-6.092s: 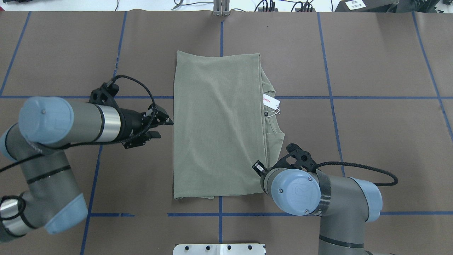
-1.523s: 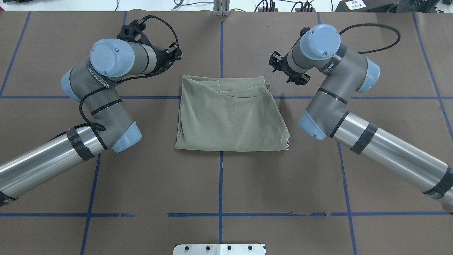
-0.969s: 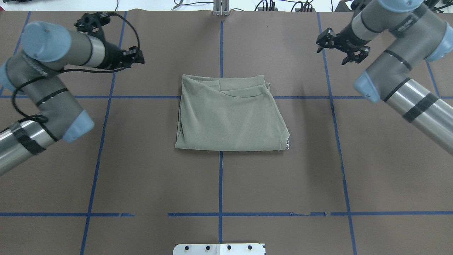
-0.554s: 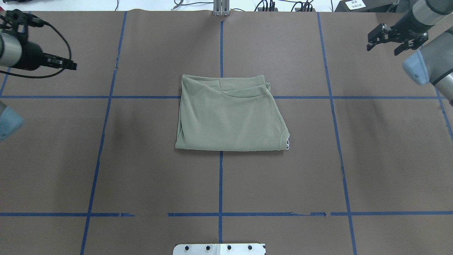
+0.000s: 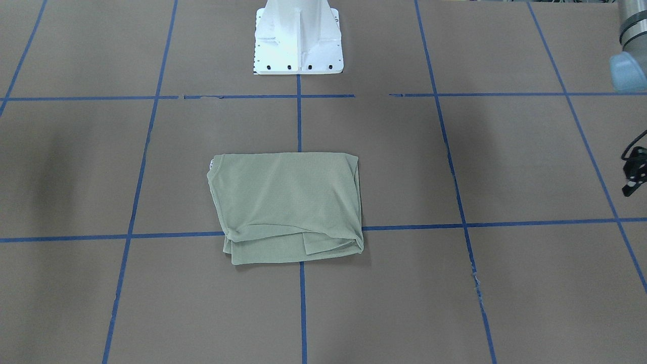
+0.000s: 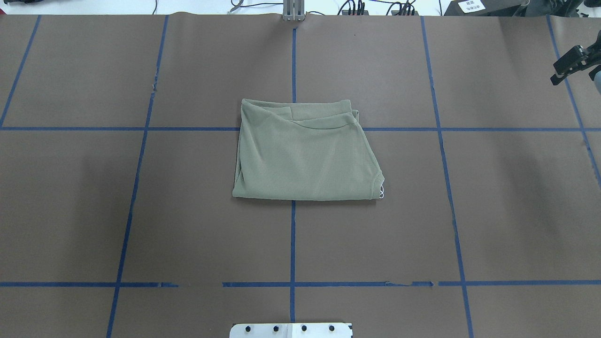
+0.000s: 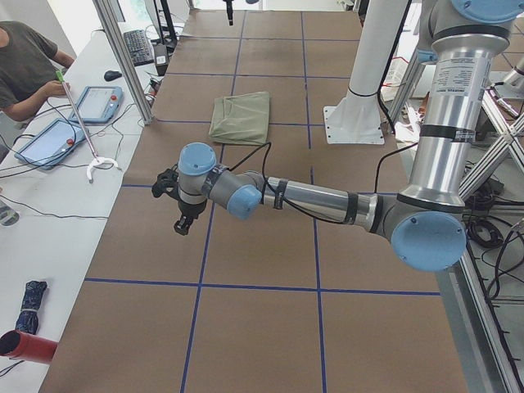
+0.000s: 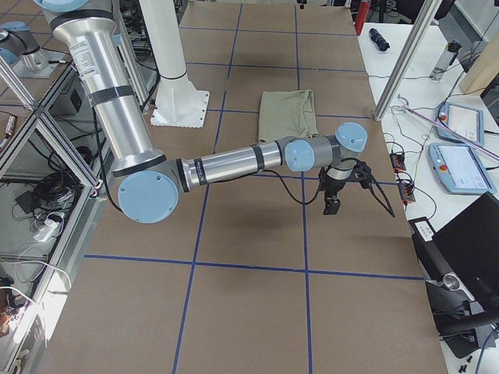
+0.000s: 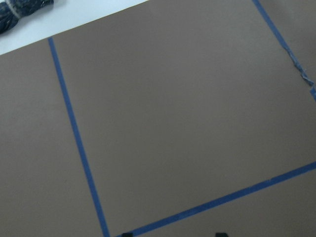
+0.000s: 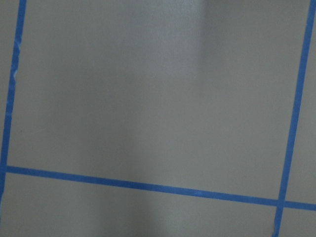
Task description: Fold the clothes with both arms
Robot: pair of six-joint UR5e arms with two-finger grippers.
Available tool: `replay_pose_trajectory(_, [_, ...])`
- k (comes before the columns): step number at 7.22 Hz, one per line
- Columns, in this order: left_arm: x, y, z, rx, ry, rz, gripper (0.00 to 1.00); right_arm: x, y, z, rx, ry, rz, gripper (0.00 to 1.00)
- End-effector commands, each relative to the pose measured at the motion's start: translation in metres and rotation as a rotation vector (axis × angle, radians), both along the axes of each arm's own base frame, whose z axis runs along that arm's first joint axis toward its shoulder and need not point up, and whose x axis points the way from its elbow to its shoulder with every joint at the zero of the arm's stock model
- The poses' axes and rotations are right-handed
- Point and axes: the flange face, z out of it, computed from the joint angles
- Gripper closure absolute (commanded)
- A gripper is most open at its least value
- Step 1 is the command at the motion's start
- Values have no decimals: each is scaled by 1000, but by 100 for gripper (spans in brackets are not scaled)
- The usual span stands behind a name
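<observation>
The sage-green shirt lies folded into a compact rectangle in the middle of the table, also seen in the front-facing view. A bit of white tag string pokes out at its near right corner. Nothing touches it. My right gripper hangs open at the overhead view's far right edge, well away from the shirt. My left gripper is outside the overhead view; its wrist view shows two fingertips set wide apart over bare brown paper. The side views show both grippers out over the table's ends.
Brown paper with blue tape lines covers the table. The white pedestal base stands at the robot's side. A side table holds tablets and a rolled dark cloth; a person sits there.
The shirt went from a long rectangle to a half-size fold. Both arms have since swung outward from it: the left has gone from the overhead view, the right is nearly off its right edge.
</observation>
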Motion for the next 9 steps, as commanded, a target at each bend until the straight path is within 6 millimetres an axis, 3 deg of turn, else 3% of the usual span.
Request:
replay_pose_trajectory(1, [-44, 13, 6, -104, 21, -9, 0, 6, 24, -6, -32, 18, -24, 0])
replay_pose_trajectory(2, [-46, 37, 39, -67, -59, 61, 0, 9, 37, -1, -31, 14, -23, 0])
replay_pose_trajectory(3, [-49, 45, 49, -59, -94, 83, 0, 9, 38, -3, -29, 15, -20, 0])
replay_pose_trajectory(6, [-48, 63, 69, -82, -87, 89, 0, 8, 42, 3, -45, 19, -15, 0])
replay_pose_trajectory(9, [-44, 65, 68, -93, -35, 103, 0, 2, 43, 2, -50, 15, -20, 0])
